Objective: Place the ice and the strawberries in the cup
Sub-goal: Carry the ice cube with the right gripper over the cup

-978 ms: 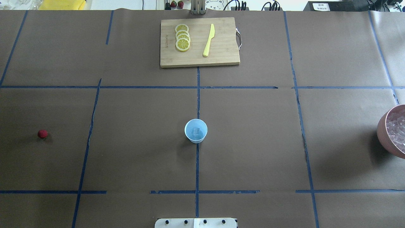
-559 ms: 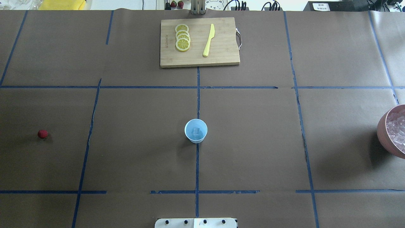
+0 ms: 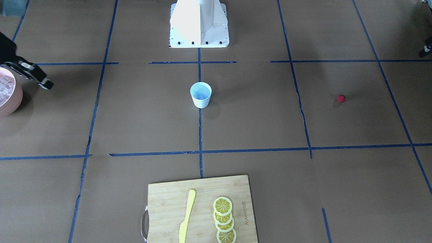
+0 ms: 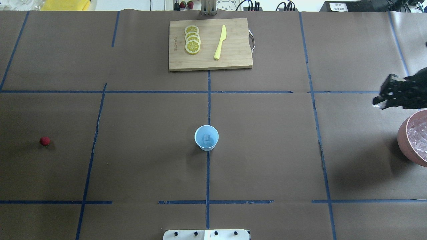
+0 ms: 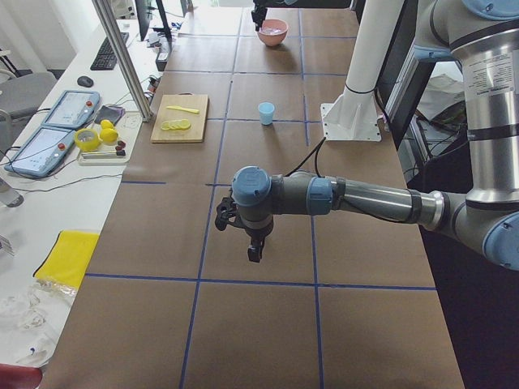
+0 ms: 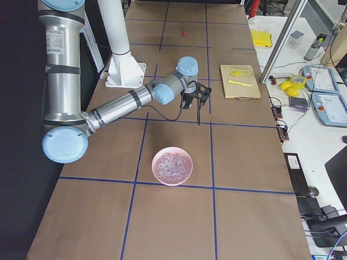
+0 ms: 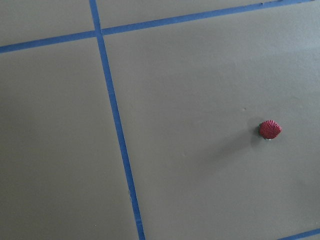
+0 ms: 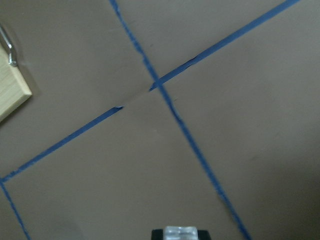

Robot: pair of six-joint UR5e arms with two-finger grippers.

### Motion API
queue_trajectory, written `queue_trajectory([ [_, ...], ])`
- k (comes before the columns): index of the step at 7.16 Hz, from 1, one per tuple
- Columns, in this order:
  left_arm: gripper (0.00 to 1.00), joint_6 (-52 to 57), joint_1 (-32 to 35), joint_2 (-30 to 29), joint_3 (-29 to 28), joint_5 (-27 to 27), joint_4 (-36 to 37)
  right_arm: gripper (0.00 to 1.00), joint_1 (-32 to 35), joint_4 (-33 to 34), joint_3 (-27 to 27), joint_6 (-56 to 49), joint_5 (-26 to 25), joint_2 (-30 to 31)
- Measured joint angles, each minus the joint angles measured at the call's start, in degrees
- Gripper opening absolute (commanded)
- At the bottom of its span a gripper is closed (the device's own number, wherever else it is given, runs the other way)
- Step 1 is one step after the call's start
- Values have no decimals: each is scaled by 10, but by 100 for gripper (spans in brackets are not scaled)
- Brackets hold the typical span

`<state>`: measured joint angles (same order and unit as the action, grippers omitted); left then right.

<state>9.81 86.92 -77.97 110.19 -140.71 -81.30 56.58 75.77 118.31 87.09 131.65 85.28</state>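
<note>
Pinching a small clear ice cube in the right claw, hovering over the brown table near the round pink bowl of ice. Standing mid-table, small white cup with blue inside, holding another cube. Lying far left, tiny red strawberry. Hanging there, left claw: cannot tell whether wide or narrow.

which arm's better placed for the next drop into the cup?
Right. Its pincer holds an ice cube beside the pink bowl. The strawberry lies ungrasped on the table far out on the left side, so the left arm has nothing to deliver to the cup.
</note>
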Motion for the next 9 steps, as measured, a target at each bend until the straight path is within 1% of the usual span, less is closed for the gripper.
queue_trajectory([
  [1, 100, 0, 0, 0, -1, 0, 0, 0, -79, 1, 0, 136, -65, -63],
  [2, 100, 1, 0, 0, -3, 0, -1, 0, -152, 17, -3, 231, -133, -118],
  [3, 100, 1, 0, -1, -4, 0, -2, 0, -217, 50, -17, 296, -198, -175],
  [4, 100, 1, 0, -1, -4, 0, -2, 0, -268, 77, -50, 344, -252, -232],
  [5, 100, 0, -1, -1, -4, 0, -3, 2, -300, 88, -87, 374, -289, -274],
  [6, 100, 0, -1, -1, -4, 0, -3, 2, -323, 91, -113, 388, -311, -302],
  [7, 100, 0, -1, -1, -4, 0, -3, 6, -336, 91, -126, 392, -326, -317],
  [8, 100, 0, -1, -1, -5, 0, -3, 18, -342, 90, -141, 393, -336, -329],
  [9, 100, 0, -1, -1, -6, 0, -3, 23, -344, 90, -158, 392, -341, -342],
])
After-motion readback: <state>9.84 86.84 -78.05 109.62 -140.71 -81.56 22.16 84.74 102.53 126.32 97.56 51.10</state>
